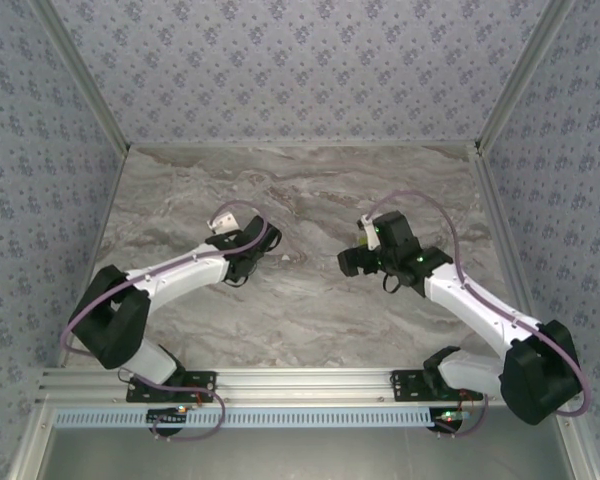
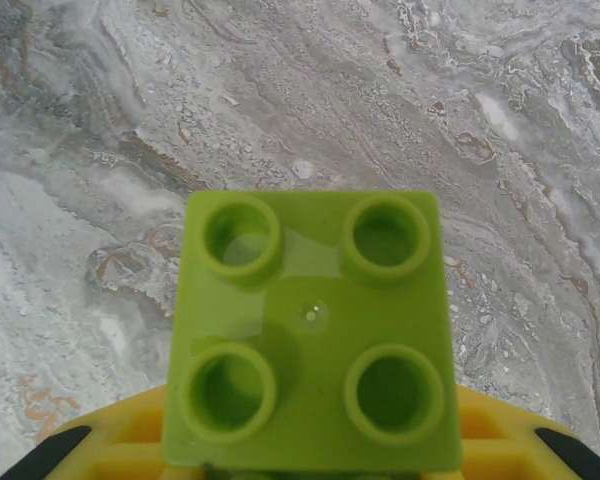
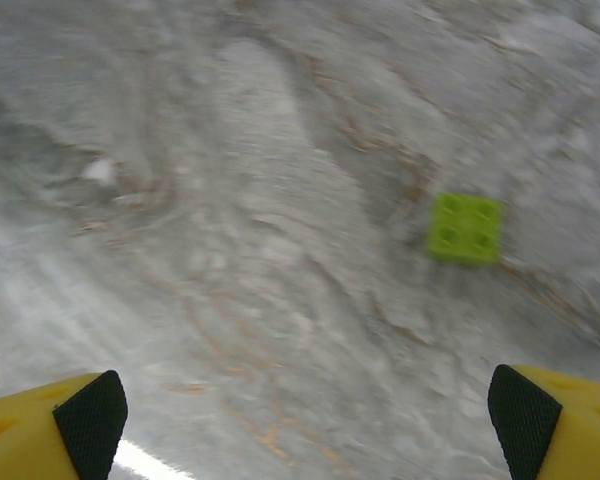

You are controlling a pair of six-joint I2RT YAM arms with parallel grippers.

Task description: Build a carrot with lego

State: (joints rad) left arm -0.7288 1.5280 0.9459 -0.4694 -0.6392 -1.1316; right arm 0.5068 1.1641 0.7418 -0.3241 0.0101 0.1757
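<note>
A lime-green lego brick (image 2: 315, 335) with four studs faces the left wrist camera, close up. My left gripper (image 2: 310, 455) is shut on it, and its yellow fingers (image 2: 120, 440) show on either side at the bottom edge. Whatever sits behind this brick is hidden, and so is the carrot. In the top view the left gripper (image 1: 243, 254) hangs over the middle of the table. My right gripper (image 3: 308, 420) is open with nothing between its black pads (image 3: 90, 420). A second lime-green lego brick (image 3: 465, 228) lies flat on the table ahead of it, to the right. The right gripper (image 1: 360, 256) faces the left one.
The grey marble tabletop (image 1: 300, 190) stretches between patterned walls at the back and both sides. A metal rail (image 1: 300, 385) carries both arm bases along the near edge.
</note>
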